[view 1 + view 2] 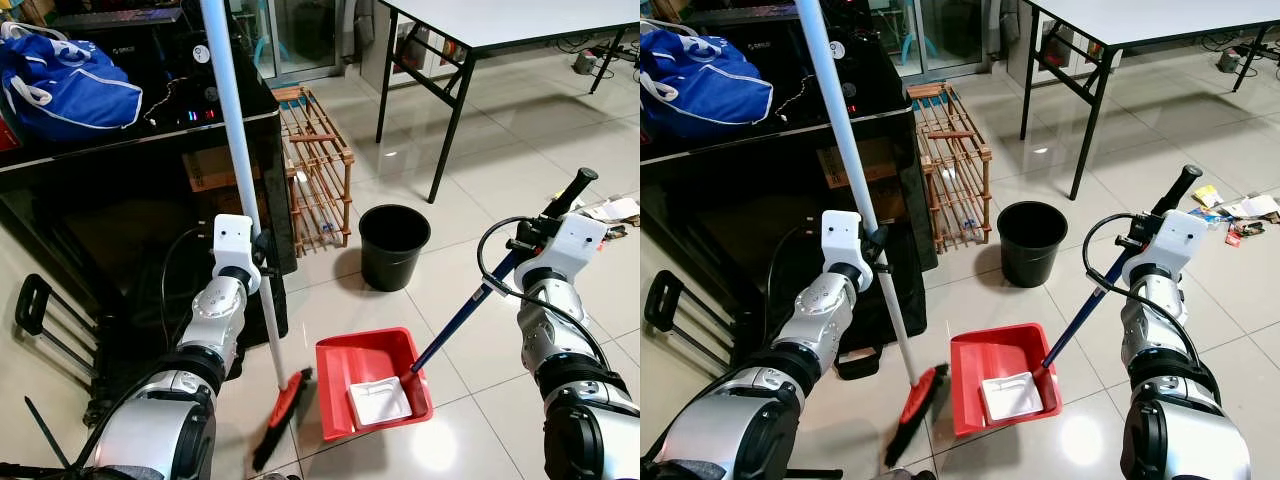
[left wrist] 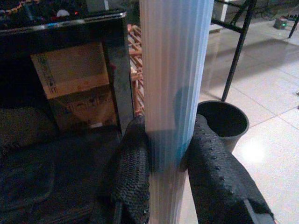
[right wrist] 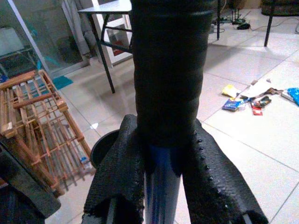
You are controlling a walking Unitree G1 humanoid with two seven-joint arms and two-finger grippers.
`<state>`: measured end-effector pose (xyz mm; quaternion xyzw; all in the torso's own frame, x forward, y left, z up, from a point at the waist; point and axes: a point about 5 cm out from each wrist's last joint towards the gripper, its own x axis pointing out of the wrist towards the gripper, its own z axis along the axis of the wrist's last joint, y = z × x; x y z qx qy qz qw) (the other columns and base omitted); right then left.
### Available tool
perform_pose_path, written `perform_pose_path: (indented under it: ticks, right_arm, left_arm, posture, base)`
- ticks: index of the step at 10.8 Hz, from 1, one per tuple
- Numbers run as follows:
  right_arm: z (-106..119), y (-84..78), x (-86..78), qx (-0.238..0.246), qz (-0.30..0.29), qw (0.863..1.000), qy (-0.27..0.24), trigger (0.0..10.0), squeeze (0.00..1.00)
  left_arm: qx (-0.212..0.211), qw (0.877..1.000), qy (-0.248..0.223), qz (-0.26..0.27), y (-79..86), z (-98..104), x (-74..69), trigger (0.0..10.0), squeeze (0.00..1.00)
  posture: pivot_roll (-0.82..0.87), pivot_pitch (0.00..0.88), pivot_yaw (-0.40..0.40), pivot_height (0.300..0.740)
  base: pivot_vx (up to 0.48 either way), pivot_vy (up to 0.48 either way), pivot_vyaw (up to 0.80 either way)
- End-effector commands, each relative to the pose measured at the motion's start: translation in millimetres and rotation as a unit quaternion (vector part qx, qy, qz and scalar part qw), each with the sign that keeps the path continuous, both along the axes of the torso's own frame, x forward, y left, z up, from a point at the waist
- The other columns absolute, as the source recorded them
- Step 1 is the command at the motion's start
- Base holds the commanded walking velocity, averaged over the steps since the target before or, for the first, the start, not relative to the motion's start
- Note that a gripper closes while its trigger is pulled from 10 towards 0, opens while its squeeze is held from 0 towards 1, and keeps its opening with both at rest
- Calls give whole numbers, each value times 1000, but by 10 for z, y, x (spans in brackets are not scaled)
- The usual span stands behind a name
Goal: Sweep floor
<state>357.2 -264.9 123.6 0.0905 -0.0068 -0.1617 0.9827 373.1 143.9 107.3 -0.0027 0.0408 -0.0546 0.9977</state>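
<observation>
Broom (image 1: pixel 238 170) clamped in left end effector (image 1: pixel 262 250), dustpan (image 1: pixel 368 380) right's (image 1: pixel 527 243).

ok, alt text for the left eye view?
The left gripper holds a white broom upright while the right gripper holds the blue-handled red dustpan on the tiled floor, a white tray inside. A black bucket stands behind.

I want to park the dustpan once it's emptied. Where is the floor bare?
Bare tiles lie between the black bin, the folding table legs and the right gripper. It is crowded by the litter and around the broom beside the red dustpan.
</observation>
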Motion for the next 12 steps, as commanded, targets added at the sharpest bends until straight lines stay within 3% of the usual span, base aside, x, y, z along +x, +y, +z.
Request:
perform_pose_path:
  ticks: [1, 12]
  right_arm:
    - [62, -27, 11, -3, -2, 1000, -15, 10000, 0]
    - [-250, 1, -118, 11, -1, 999, 35, 10000, 0]
  left_arm:
    - [-1, 1000, -14, 5, 62, 94, 44, 10000, 0]
    - [1, 999, 31, 15, 120, -136, -57, 10000, 0]
  posture:
    - [-22, 165, 97, 740]
    - [-22, 176, 96, 740]
  base:
    - [0, 0, 0]
    - [0, 0, 0]
